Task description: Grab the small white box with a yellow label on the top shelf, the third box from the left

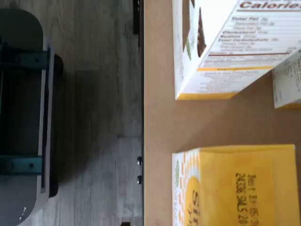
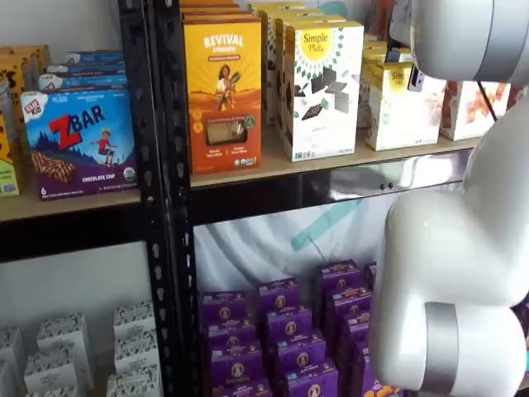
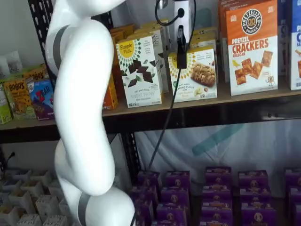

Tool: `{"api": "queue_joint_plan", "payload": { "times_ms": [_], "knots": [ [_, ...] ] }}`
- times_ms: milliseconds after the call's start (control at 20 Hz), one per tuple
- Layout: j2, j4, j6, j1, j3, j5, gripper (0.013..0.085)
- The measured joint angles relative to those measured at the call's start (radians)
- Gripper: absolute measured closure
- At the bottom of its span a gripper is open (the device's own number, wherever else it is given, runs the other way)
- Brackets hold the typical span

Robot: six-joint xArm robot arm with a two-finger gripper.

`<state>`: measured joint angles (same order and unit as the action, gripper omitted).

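Note:
The small white box, with its yellow round logo, stands on the top shelf between a taller white box and an orange-topped cracker box. It also shows in a shelf view, and its yellow top shows in the wrist view. My gripper hangs just in front of the box's upper left part, its white body above and a cable beside it. Its black fingers are open with no box in them. In the wrist view the tan shelf board runs beside the grey floor.
The tall white Simple Mills box stands left of the target and shows in the wrist view. An orange-topped pretzel cracker box stands to its right. An orange Revival box stands further left. Purple boxes fill the lower shelf. My white arm stands in front.

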<state>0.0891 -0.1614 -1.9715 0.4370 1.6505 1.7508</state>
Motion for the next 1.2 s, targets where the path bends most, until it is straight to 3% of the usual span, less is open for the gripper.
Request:
{"api": "queue_joint_plan", "payload": {
  "times_ms": [350,450,650,750,850,900,1200],
  "knots": [
    [0.007,0.032,0.014,-0.024,-0.033,-0.031,0.0130],
    [0.011,0.040,0.018,-0.030,-0.044,-0.040,0.0210],
    [0.017,0.039,0.022,-0.035,-0.062,-0.054,0.0250],
    [0.021,0.034,0.023,-0.036,-0.072,-0.064,0.0330],
    [0.024,0.032,0.024,-0.037,-0.079,-0.070,0.0330],
    [0.024,0.031,0.024,-0.037,-0.081,-0.071,0.0370],
    [0.023,0.031,0.025,-0.038,-0.084,-0.070,0.0370]
  ]
}}
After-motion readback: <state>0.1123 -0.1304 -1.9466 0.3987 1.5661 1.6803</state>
